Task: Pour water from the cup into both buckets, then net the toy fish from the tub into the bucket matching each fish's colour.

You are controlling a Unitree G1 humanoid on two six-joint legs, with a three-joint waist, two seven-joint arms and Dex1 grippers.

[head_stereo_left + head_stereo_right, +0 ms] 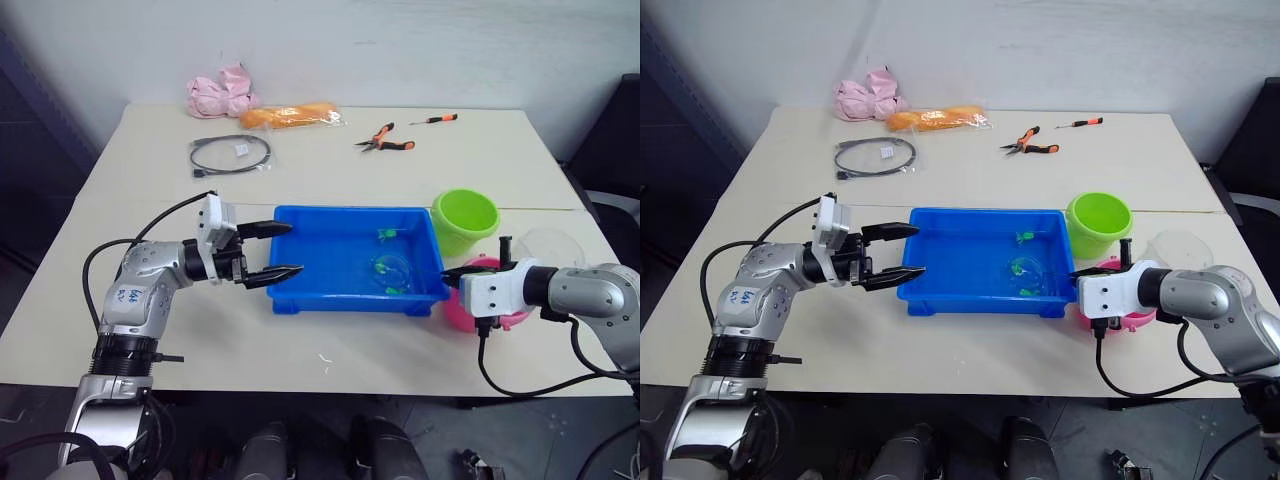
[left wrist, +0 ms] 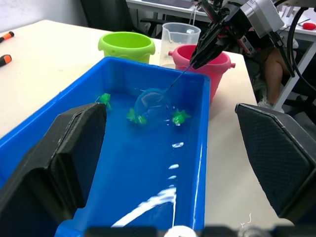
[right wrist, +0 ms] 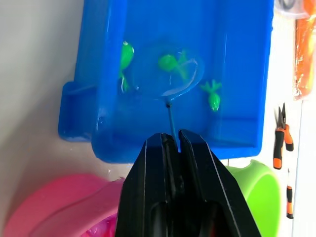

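White table [image 1: 330, 180] holds the blue tub [image 1: 300, 290] mid-frame; right gripper [image 3: 170, 143] pinches the net [image 3: 168, 74] over a green fish [image 3: 168, 62] to scoop it, left gripper [image 1: 272, 252] waits spread wide

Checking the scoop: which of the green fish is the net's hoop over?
The middle fish: the net, held in the right pincer, rings it, while the other two green fish lie outside the hoop.
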